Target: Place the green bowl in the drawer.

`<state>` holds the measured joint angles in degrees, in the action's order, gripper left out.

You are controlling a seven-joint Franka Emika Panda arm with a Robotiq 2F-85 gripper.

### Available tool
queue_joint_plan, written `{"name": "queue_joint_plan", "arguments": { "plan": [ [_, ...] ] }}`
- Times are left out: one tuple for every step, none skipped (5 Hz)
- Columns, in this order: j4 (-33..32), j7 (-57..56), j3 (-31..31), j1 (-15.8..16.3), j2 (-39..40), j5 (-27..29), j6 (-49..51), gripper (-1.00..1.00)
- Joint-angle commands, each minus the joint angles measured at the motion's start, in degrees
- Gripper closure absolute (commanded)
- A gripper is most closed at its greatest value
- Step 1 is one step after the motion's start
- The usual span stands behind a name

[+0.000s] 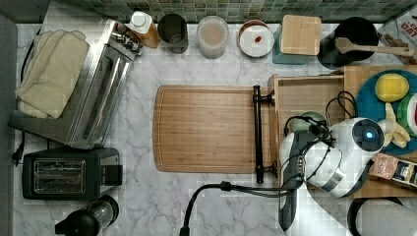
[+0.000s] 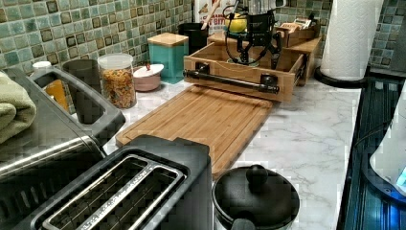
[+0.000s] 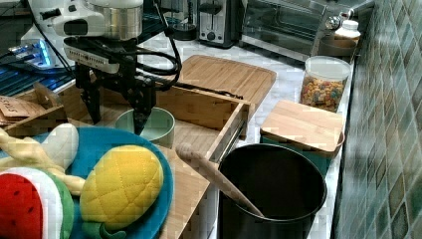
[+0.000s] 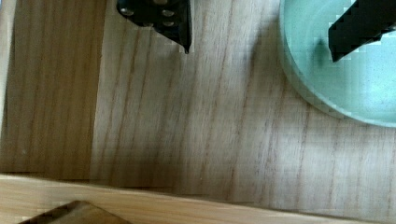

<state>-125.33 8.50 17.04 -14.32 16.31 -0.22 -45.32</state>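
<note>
The green bowl (image 3: 158, 127) sits upright on the floor of the drawer (image 3: 209, 112), a shallow light-wood box with a black bar handle (image 2: 230, 81). My gripper (image 3: 118, 123) hangs open just above it. One fingertip (image 4: 348, 39) is over the bowl's (image 4: 355, 88) inside, and the other fingertip (image 4: 175, 28) is over bare drawer floor (image 4: 187, 135) beside the bowl. Nothing is held between the fingers. From the top view the arm covers most of the bowl (image 1: 314, 117), and the drawer's rim (image 1: 305, 80) shows around it.
A wooden cutting board (image 1: 206, 129) lies just in front of the drawer handle. A teal plate (image 1: 369, 96) with toy fruit sits beside the drawer. A black pot (image 3: 271, 191) with a wooden spoon, jars (image 1: 212, 35) and a paper towel roll (image 2: 349, 38) stand nearby.
</note>
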Motion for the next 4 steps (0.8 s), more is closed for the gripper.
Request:
{"name": "queue_joint_plan", "arguments": {
  "plan": [
    [1.7, -1.4, 1.3, -0.3, -1.2, -0.2, -1.3, -1.00],
    [1.7, -1.2, 0.8, -0.8, -1.2, -0.4, -1.3, -1.00],
    [1.7, -1.2, 0.7, -0.8, -1.2, -0.4, -1.3, -1.00],
    [1.7, -1.2, 0.8, -0.8, -1.2, -0.4, -1.3, -1.00]
  ]
}}
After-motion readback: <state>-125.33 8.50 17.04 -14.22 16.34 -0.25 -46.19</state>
